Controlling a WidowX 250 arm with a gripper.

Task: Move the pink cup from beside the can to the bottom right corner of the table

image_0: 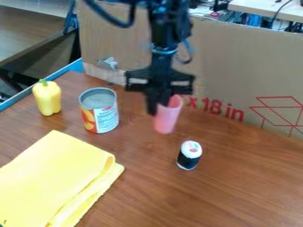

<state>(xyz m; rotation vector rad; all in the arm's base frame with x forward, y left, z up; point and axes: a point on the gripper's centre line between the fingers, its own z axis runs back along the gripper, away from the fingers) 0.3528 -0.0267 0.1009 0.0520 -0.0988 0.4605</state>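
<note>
folded yellow cloth [56,179] nearest, soft-looking. gripper [158,107] pinched on the rim of a smooth, tapered pink cup [168,118].

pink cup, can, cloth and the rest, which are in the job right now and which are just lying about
In the job:
- pink cup
- end effector, at the cup

Just lying about:
- can
- yellow pepper
- yellow cloth
- small jar
- cardboard
</note>
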